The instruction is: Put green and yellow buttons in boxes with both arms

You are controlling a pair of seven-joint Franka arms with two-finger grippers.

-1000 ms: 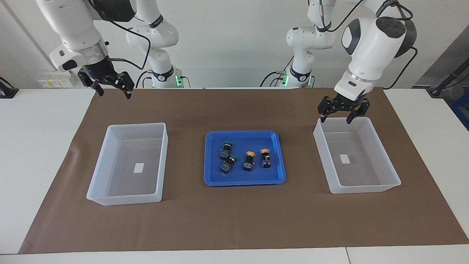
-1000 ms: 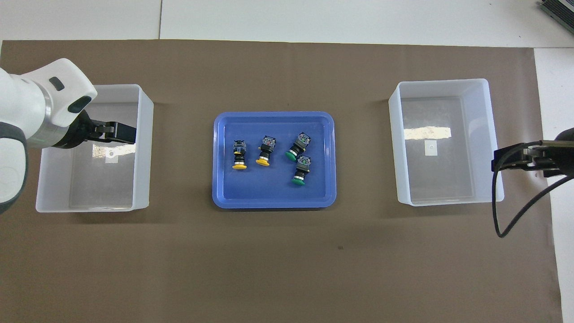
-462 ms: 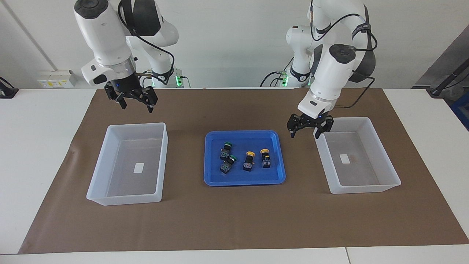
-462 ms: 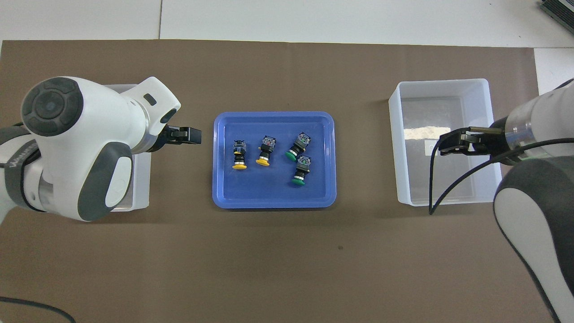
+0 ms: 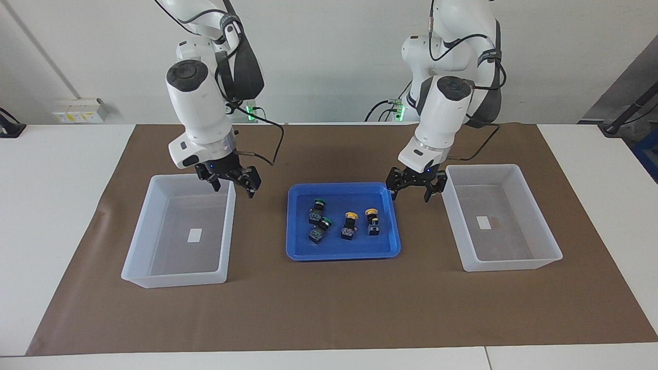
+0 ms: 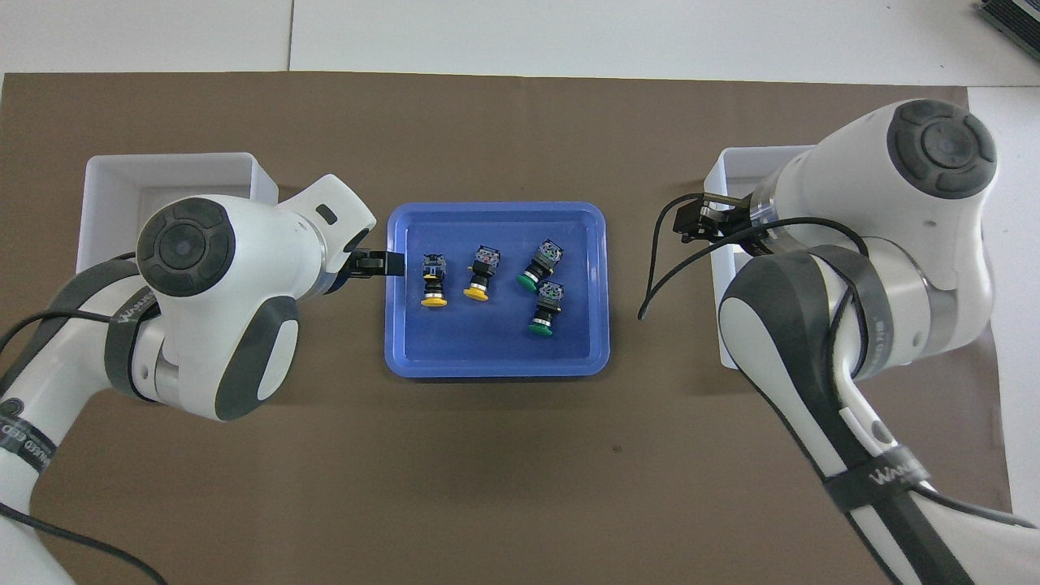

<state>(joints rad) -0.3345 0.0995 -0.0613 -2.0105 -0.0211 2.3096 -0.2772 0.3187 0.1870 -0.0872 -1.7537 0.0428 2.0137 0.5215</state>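
Both grippers are hanging with jaws apart, empty. Left gripper is hovering over the blue tray edge nearest its box; right gripper is over the corner of its box. Yellow buttons and green buttons are lying in the tray between them.

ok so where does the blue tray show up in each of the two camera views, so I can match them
Facing view: the blue tray sits at the middle of the picture, between the two translucent boxes.
Overhead view: the tray is again central, slightly toward the picture's left edge.
Shared landmark: the two yellow buttons lie in the tray toward the left arm's end, at the right in the facing view and at the left in the overhead view.
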